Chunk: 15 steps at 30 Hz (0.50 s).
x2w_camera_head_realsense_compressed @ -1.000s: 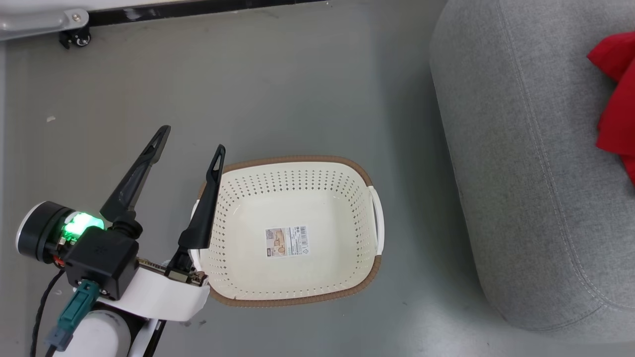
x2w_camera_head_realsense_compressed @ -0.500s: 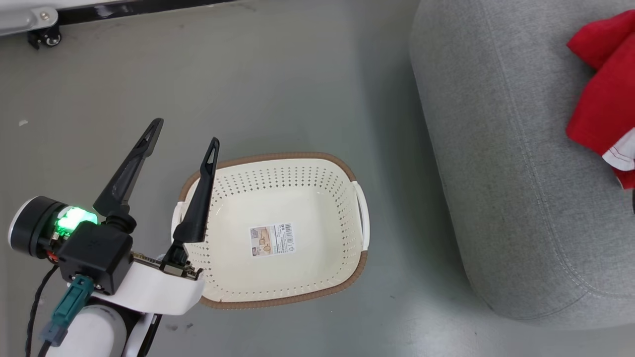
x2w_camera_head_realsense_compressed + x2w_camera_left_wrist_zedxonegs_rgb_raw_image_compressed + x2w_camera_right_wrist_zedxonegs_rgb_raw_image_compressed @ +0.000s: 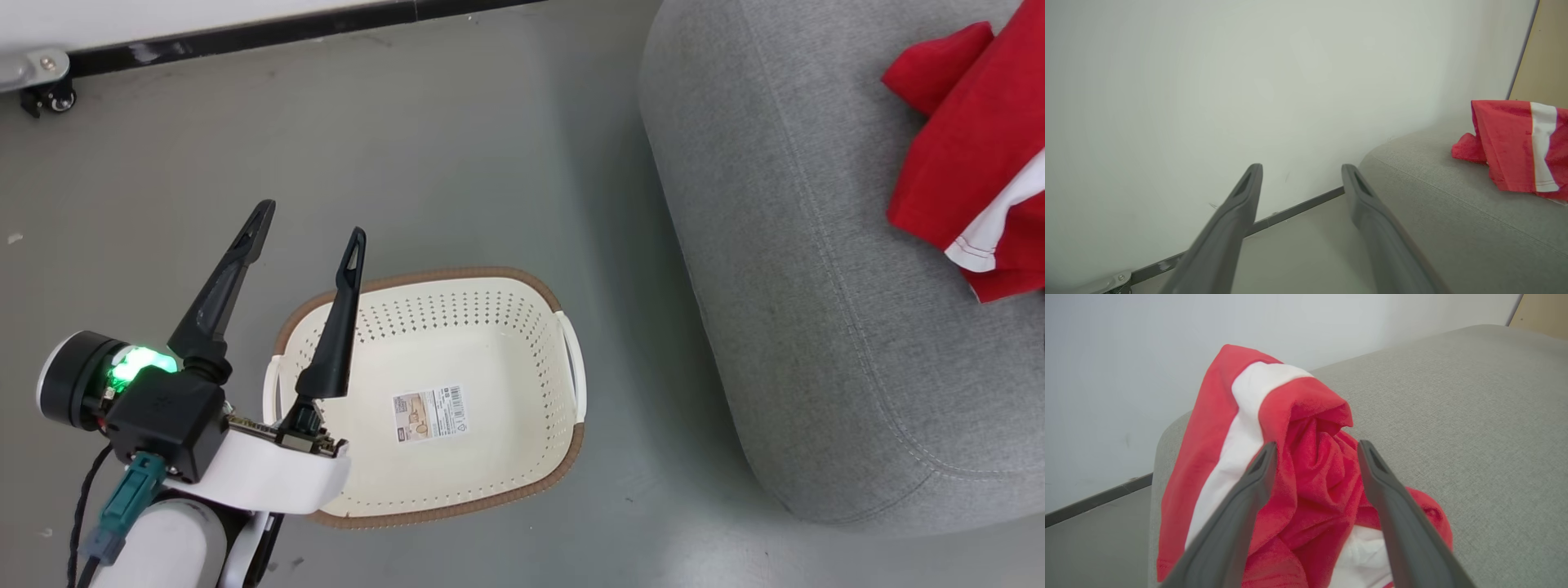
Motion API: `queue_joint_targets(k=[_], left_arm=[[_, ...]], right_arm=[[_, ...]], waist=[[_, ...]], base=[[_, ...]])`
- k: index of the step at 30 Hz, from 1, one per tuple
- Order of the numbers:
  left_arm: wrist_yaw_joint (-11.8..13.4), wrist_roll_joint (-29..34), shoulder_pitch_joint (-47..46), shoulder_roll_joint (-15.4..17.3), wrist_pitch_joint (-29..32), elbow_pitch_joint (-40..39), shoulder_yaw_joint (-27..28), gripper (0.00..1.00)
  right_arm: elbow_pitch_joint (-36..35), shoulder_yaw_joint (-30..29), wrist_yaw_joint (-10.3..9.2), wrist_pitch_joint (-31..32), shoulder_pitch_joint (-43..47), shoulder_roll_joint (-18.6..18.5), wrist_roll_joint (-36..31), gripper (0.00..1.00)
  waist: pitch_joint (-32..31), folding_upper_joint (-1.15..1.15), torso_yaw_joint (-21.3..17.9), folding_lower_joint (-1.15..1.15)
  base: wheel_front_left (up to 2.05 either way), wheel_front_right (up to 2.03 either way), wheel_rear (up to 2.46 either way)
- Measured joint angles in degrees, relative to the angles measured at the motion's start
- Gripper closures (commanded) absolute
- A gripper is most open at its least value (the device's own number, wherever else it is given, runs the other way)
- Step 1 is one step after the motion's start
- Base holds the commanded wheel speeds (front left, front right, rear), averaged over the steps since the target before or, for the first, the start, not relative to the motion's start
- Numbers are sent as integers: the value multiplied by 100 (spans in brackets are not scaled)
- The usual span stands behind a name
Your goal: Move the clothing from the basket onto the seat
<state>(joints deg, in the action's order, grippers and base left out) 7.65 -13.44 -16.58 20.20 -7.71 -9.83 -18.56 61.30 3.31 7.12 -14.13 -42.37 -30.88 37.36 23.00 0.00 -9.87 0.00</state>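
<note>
The basket (image 3: 522, 327), cream with a brown rim, stands on the floor with just a sticker on its bottom. My left gripper (image 3: 311, 222) hovers open over the basket's left rim, and nothing lies between its fingers (image 3: 1302, 168). The red and white clothing (image 3: 963, 163) lies bunched on the grey seat (image 3: 775, 286), also seen as clothing (image 3: 1506, 143) on the seat (image 3: 1453, 212). In the right wrist view my right gripper (image 3: 1318, 446) is open, its fingers spread on either side of a fold of the clothing (image 3: 1306, 490) heaped on the seat (image 3: 1453, 416).
Grey floor (image 3: 457, 147) surrounds the basket. A white wall with a dark baseboard (image 3: 245, 33) runs along the far side, with a caster wheel (image 3: 45, 98) at its left end. A tan panel (image 3: 1547, 61) stands behind the seat.
The head camera has swung right, so the seat and the clothing sit further left in the picture. More of the clothing shows, with a white panel. The left gripper stays open by the basket.
</note>
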Motion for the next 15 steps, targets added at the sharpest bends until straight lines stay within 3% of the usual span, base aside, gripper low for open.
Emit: queue_joint_targets(k=[15], left_arm=[[147, -229, 87, -204, -396, 455, 225, 0]], right_arm=[[-1122, 123, 0, -7, 212, -361, -176, 0]], waist=[[-478, 0, -84, 0]], base=[[0, 0, 0]])
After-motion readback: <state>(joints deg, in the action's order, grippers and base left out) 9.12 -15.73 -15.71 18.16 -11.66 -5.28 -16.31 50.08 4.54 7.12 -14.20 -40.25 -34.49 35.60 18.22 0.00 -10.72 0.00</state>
